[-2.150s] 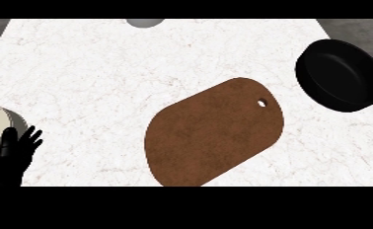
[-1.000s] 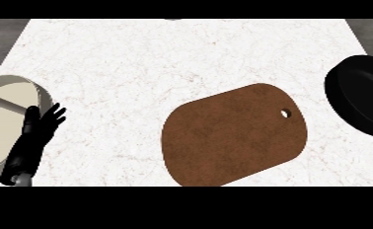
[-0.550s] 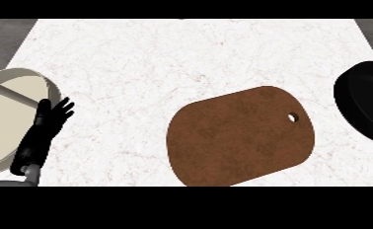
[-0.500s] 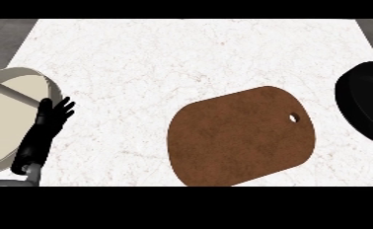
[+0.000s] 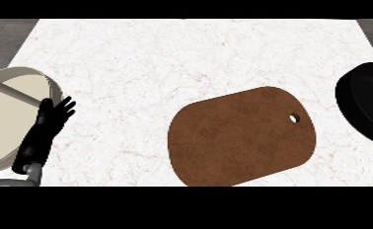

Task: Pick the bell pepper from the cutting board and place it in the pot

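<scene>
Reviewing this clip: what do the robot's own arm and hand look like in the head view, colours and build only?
Only the left hand shows, at the view's left edge: matt black all over, slim, with separate thin fingers and a long narrow palm. At its base a short grey cuff of the forearm begins. No cables, markings or sleeves can be seen. The right hand is out of view.

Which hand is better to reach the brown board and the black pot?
Probably the right: the cutting board lies right of the middle and the pot is at the right edge. The right hand is out of view, though. The left hand rests open at the far left. No pepper shows.
</scene>
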You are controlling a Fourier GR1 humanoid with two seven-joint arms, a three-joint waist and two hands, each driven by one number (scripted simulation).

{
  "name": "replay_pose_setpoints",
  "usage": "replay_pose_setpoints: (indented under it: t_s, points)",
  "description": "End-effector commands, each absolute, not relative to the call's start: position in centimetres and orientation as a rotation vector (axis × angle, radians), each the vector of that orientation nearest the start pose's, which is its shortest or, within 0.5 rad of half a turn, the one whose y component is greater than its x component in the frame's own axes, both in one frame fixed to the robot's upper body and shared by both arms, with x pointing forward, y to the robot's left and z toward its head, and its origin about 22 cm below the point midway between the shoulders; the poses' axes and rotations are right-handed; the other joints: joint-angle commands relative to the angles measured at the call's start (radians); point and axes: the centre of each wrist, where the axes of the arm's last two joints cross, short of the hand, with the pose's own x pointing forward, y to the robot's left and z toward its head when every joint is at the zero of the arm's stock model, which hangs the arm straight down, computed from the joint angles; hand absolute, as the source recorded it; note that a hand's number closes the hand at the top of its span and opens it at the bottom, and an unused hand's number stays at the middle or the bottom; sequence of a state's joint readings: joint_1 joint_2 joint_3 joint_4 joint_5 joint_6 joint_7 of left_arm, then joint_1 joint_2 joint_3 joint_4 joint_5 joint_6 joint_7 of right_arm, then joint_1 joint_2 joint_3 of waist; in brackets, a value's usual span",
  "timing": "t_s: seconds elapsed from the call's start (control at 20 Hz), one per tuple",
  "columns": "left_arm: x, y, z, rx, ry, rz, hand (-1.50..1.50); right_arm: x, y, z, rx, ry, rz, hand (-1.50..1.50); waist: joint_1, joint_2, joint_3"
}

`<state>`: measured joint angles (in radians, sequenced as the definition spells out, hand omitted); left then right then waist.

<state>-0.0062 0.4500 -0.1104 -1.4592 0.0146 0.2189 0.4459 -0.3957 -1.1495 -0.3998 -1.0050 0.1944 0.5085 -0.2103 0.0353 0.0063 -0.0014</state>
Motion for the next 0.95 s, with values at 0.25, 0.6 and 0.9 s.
replay_pose_setpoints:
  t_s: [0.25,0.6,0.9]
  points:
    - [26.3,32.4,2.7,0.523,-1.162,-0.108,0.00,29.9,-51.9,23.5,-0.625,-1.505,0.513,-1.50,-0.020,-0.002,0.001]
    - [26.2,32.6,4.0,0.511,-1.156,-0.095,0.00,29.0,-54.9,24.7,-0.545,-1.688,0.100,-1.50,-0.028,-0.004,0.002]
    - [25.4,32.5,3.1,0.510,-1.164,-0.114,0.00,24.5,-59.5,24.4,-0.638,-1.706,-0.095,-1.50,-0.034,-0.001,0.003]
